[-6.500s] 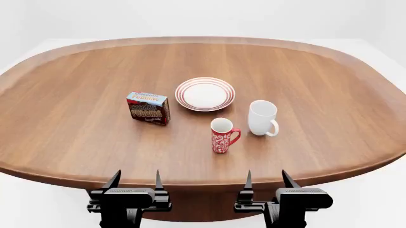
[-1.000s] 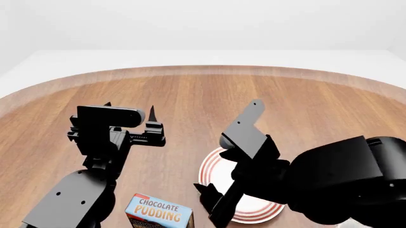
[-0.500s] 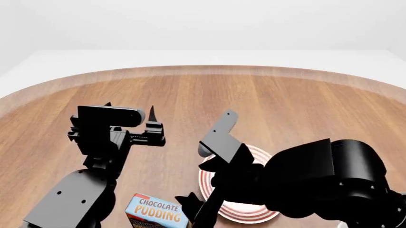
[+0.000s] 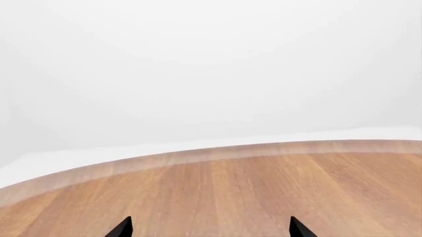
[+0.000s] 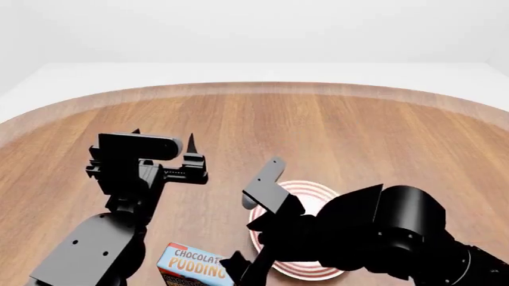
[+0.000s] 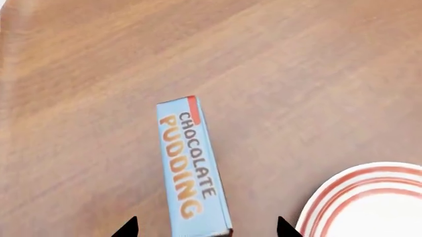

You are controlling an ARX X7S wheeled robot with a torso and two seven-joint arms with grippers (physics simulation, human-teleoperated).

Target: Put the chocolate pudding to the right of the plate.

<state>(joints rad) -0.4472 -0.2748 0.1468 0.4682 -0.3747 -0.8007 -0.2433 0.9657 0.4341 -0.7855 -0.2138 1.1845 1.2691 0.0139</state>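
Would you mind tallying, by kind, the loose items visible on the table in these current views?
Pudding cartons: 1, the chocolate pudding
Plates: 1, the plate with red rings
Total: 2, both resting on the wooden table.

The left gripper (image 5: 163, 138) is raised above the table (image 5: 334, 119), its fingers (image 5: 191, 143) spread apart. The right gripper (image 5: 253, 232) is low, tilted downward, with its fingers (image 6: 126, 228) also apart.
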